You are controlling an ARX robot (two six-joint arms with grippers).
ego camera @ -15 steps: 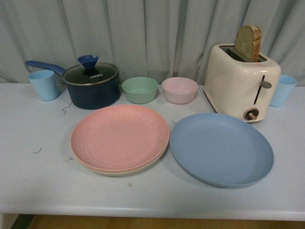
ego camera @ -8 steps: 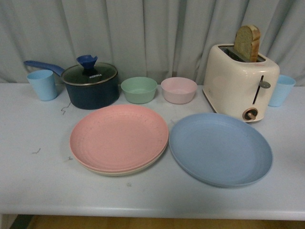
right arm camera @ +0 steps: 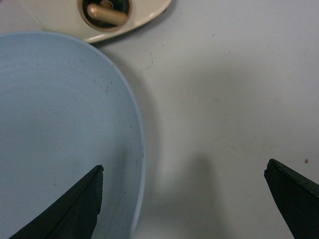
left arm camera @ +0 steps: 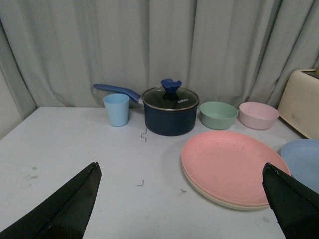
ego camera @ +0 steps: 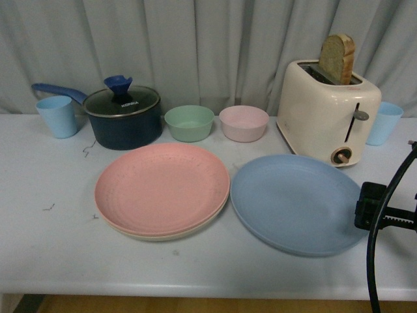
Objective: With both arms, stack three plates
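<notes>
The pink plate (ego camera: pixel 161 188) lies on the beige plate (ego camera: pixel 164 235), of which only the rim shows, at the table's middle left. The blue plate (ego camera: pixel 296 202) lies alone to their right. My right arm (ego camera: pixel 373 207) shows at the right edge, just beside the blue plate's right rim. My right gripper (right arm camera: pixel 185 165) is open and empty, low over the table, with the blue plate's rim (right arm camera: pixel 60 124) between its fingers. My left gripper (left arm camera: pixel 182 167) is open and empty, held back in front of the table, pointing level toward it. The beige rim (left arm camera: pixel 219 201) and the blue plate (left arm camera: pixel 304 162) show there too.
Behind the plates stand a dark blue pot with a glass lid (ego camera: pixel 124 117), a green bowl (ego camera: pixel 189 122), a pink bowl (ego camera: pixel 244 122) and a cream toaster (ego camera: pixel 329 111) holding bread. Light blue cups stand at the far left (ego camera: pixel 57 116) and far right (ego camera: pixel 382 122).
My right arm has come into the front view at the right edge, beside the blue plate. The plates have not moved.
</notes>
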